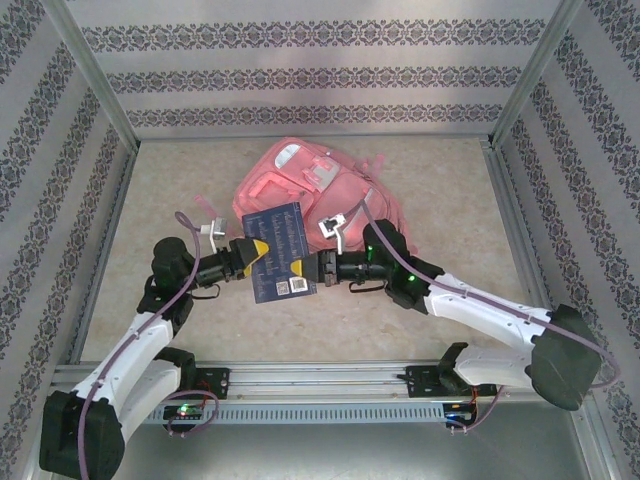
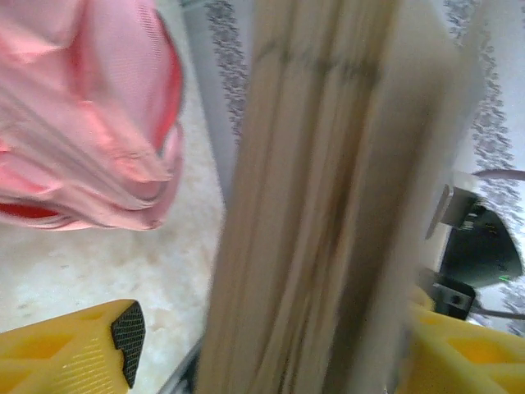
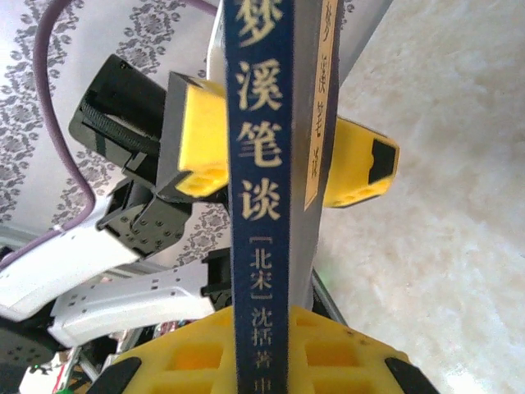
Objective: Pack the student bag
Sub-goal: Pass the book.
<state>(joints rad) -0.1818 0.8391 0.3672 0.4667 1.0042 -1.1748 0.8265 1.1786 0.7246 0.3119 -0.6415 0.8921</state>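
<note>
While the book (image 1: 283, 250) is held between both arms just in front of the bag (image 1: 310, 185), its cover is turned towards the top camera. The left pincer (image 1: 252, 252) is seen at its left edge and the right pincer (image 1: 322, 266) at its right edge. The bag is laid flat at the middle of the counter (image 1: 450, 200), pockets up, touched by neither pincer. Whether a compartment is unzipped cannot be told from above.

Left wrist: the page edges are seen running between the yellow fingers (image 2: 74, 353). A strip of bare counter is noted between one pad and the pages, so this pincer is recorded as open around the book, not clamped on it. The bag is seen at upper left, apart from the book.

Right wrist: the blue spine is seen pinched at the bottom of the frame. The right pincer is closed tight on the book, and the weight is judged to be carried here. The left pincer is seen straddling the far end. A hand-over or regrip is inferred, presumably so that the book can be turned to suit the bag's mouth.
</note>
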